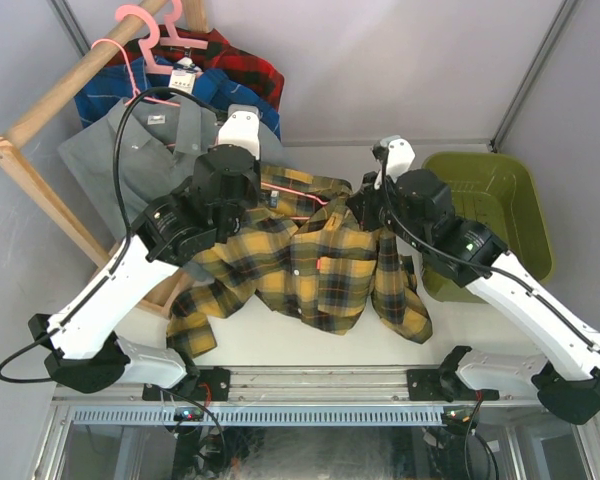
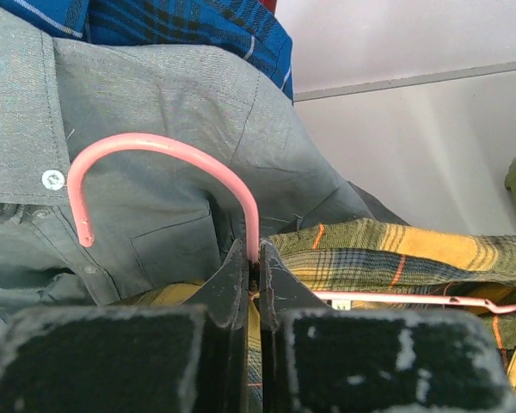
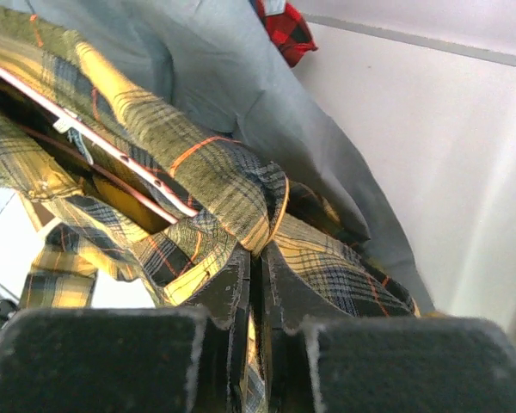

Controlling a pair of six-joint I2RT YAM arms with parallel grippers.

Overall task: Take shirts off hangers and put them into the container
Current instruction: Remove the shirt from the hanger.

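The yellow-black plaid shirt [image 1: 310, 260] hangs spread between both arms above the table, still on a pink hanger [image 2: 198, 163]. My left gripper [image 2: 258, 258] is shut on that hanger's stem, just below the curved hook. My right gripper [image 3: 260, 258] is shut on a fold of the yellow plaid shirt [image 3: 215, 172], near the hanger's bar [image 3: 112, 151]. Behind, the grey shirt [image 1: 130, 160], the blue plaid shirt [image 1: 225, 90] and the red-black plaid shirt [image 1: 240, 60] hang on pink hangers [image 1: 145, 30]. The olive-green container [image 1: 510, 200] stands at the right, with nothing visible inside.
A thick wooden rail [image 1: 80, 80] slants across the back left and carries the hanging shirts; its frame's leg [image 1: 40, 190] runs down toward the table. White walls close the back and both sides.
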